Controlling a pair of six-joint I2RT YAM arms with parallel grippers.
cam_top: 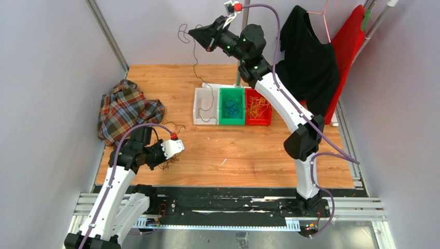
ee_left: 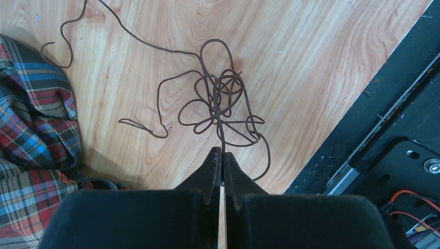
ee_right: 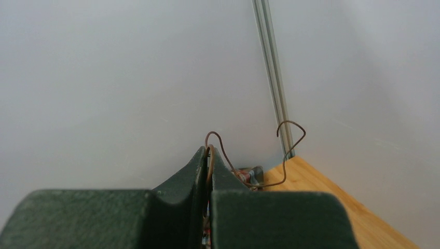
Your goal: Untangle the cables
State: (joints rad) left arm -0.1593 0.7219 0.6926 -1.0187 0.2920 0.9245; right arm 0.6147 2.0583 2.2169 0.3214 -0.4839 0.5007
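Top view: the right gripper (cam_top: 200,35) is pinching a dark brown wire (cam_top: 195,65) high up, far beyond the plaid shirt (cam_top: 127,111). The strand is trailing down into the white bin (cam_top: 205,106), so it looks freed and is probably being delivered.

Left wrist view: the left gripper (ee_left: 222,155), clamped tight on one strand, is anchoring the brown tangle (ee_left: 223,104) just beside the shirt. The table's black edge rail (ee_left: 363,129) is running close along the tangle's other side.

Right wrist view: the closed fingers are gripping only wire. The next move is likely lowering it over the bin and letting go, with open room all round.

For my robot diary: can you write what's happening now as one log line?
left gripper: shut on tangle | right gripper: shut on raised cable | tangle: on table by cloth
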